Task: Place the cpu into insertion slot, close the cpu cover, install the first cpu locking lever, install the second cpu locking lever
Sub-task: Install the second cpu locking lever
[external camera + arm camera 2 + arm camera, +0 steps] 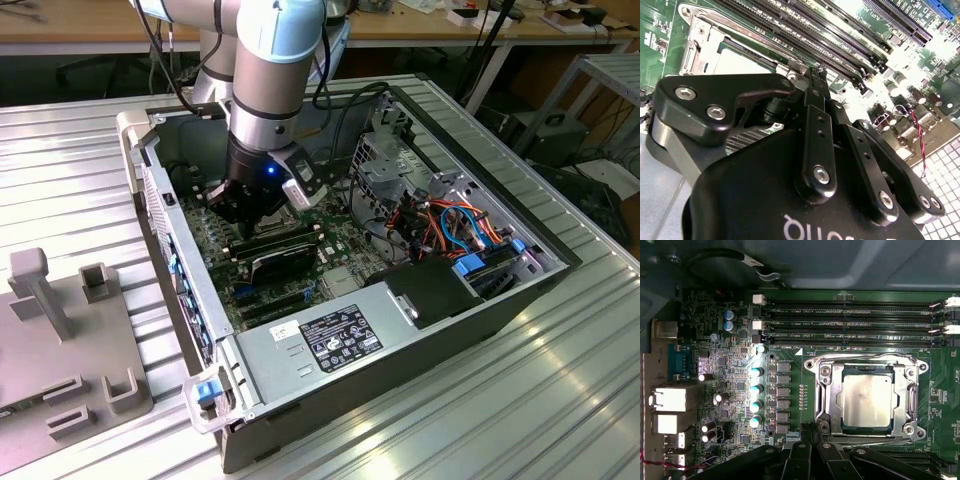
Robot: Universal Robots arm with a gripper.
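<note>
Now the silvery square cpu [866, 401] sits under the framed cpu cover [865, 361]; jaws pressed together.

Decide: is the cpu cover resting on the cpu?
Touching. In the first wrist view the cpu cover lies closed over the cpu, its frame overlapping the chip's edges.

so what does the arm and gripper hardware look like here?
The arm has silver-grey tube sections with pale blue joint caps, black cables running alongside, and a small blue light near the wrist. The gripper is matte black: flat linkage bars pinned with silver hex screws, over a black body with white lettering.
</note>
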